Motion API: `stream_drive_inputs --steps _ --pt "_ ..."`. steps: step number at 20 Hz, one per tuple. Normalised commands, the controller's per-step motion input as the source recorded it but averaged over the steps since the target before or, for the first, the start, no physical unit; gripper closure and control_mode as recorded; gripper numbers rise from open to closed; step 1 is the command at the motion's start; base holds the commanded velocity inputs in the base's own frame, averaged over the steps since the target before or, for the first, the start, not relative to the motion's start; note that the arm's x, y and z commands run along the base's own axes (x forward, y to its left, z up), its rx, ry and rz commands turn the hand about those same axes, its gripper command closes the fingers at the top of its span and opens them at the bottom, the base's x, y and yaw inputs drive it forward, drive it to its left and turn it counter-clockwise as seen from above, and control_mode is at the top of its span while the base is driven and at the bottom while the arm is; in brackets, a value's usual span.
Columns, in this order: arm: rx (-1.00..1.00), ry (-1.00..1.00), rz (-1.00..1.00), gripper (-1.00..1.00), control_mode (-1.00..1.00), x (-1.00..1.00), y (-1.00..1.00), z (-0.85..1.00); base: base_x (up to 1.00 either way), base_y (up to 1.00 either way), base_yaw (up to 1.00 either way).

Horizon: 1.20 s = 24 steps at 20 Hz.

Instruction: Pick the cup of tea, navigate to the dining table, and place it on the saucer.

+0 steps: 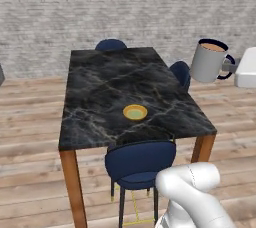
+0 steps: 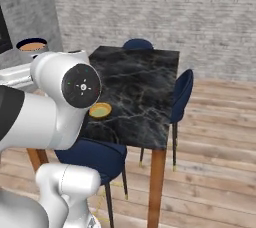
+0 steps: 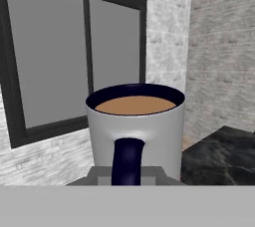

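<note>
Pale wooden floorboards and a grey brick wall frame the scene, with a dark-framed window (image 3: 74,52) showing in the hand view. Much of the gripper is hard to make out: in the left base view only a grey part of it shows behind the cup, beside the white hand cut off at the right edge, and in the hand view the flat band at the bottom covers the finger tips. Whether the fingers press on the handle cannot be told, though the cup of tea (image 1: 209,61) hangs in the air at the hand, slightly tilted in the left base view.

Seen close in the hand view, the cup is a light grey-white cylinder with a dark navy rim, its navy handle turned toward the camera and brown tea filling it near the brim. In the right base view just its rim and tea peek out above the white arm.

Nearest the base, a navy chair (image 1: 140,164) is tucked at the table's near end. Beyond it the dining table (image 1: 100,87) stretches away, black marble on brown legs. On it near that end lies the yellow-gold saucer (image 1: 135,112), bare and well apart from the cup, which hangs off the table's right side. A second chair (image 2: 181,94) stands on that side and a third (image 1: 111,45) at the far end.
</note>
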Motion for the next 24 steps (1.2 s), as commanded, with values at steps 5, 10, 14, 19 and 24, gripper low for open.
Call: stream_drive_inputs --steps 5,10,14,19,24 --pt "0.00 0.00 0.00 1.00 1.00 0.00 0.00 0.00 0.59 0.27 -0.04" --pt "0.00 0.00 0.00 1.00 1.00 0.00 0.00 0.00 0.61 0.23 -0.06" --pt "0.00 0.00 0.00 1.00 1.00 0.00 0.00 0.00 0.59 0.25 -0.05" --pt "0.00 0.00 0.00 1.00 1.00 0.00 0.00 0.00 0.61 0.26 -0.04" --pt "-0.01 0.03 0.00 1.00 -1.00 0.34 0.11 -0.31 0.27 0.10 0.00"
